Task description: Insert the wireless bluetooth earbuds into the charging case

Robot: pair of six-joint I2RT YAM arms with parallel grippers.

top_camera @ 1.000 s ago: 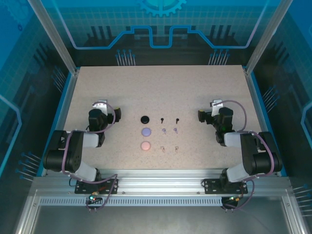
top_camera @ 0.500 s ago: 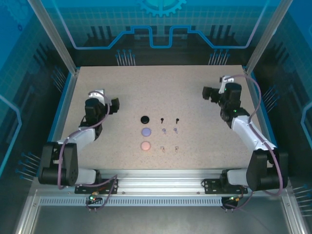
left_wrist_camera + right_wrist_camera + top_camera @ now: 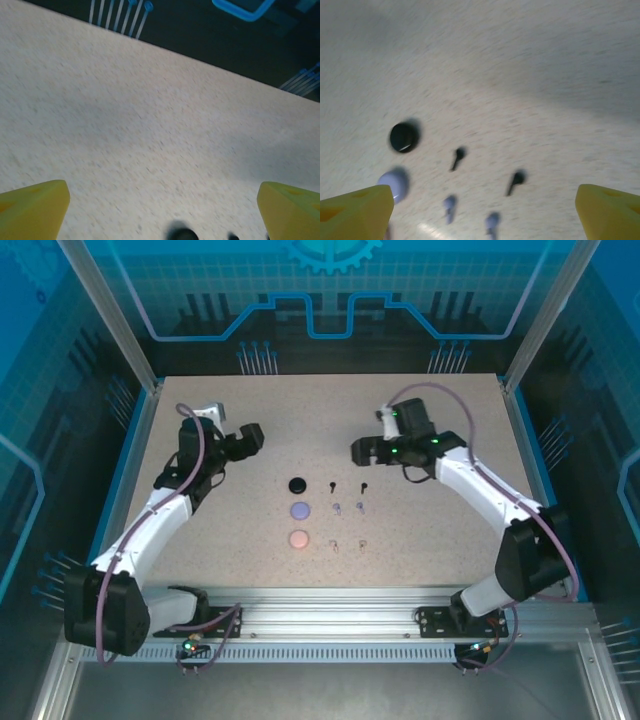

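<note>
black earbuds, lavender earbuds, speckled table

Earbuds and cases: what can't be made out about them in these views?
- Top external: the beige earbuds are too small and pale to tell how they lie; the pink case is too small to show whether it is open.
- Right wrist: motion blur smears the black earbuds; a yellow finger covers part of the lavender case.
- Left wrist: what looks like the black case is blurred and cut by the bottom edge.
</note>
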